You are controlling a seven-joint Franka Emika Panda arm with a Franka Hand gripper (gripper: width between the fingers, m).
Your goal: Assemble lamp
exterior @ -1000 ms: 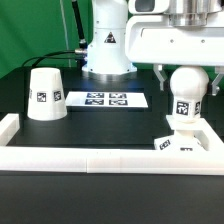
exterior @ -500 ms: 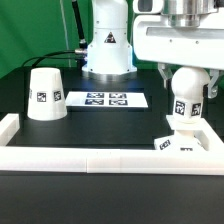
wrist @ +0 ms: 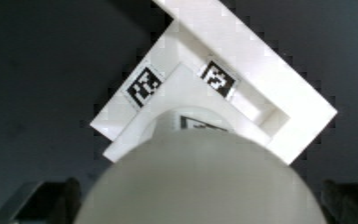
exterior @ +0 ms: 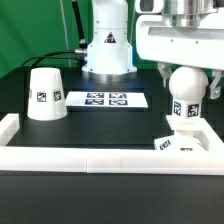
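Observation:
The round-headed bulb [exterior: 186, 98] stands upright with its foot on the flat square base [exterior: 186, 142] at the exterior view's right. My gripper [exterior: 187, 80] comes from above and is shut on the bulb's round head, one dark finger [exterior: 163, 74] on each side. In the wrist view the bulb's head [wrist: 202, 180] fills the space between the fingers [wrist: 51, 203], and the tagged base [wrist: 220, 95] lies beneath it. The truncated-cone shade [exterior: 45, 93] stands alone on the table at the exterior view's left.
The marker board [exterior: 105, 99] lies in the middle, behind the parts. A low white wall [exterior: 80, 161] runs along the front and up both sides. The white robot pedestal [exterior: 108, 50] stands at the back.
The tag on the bulb has shifted slightly toward the exterior view's left, so the bulb has turned a little in my grip. The base and shade have not moved.

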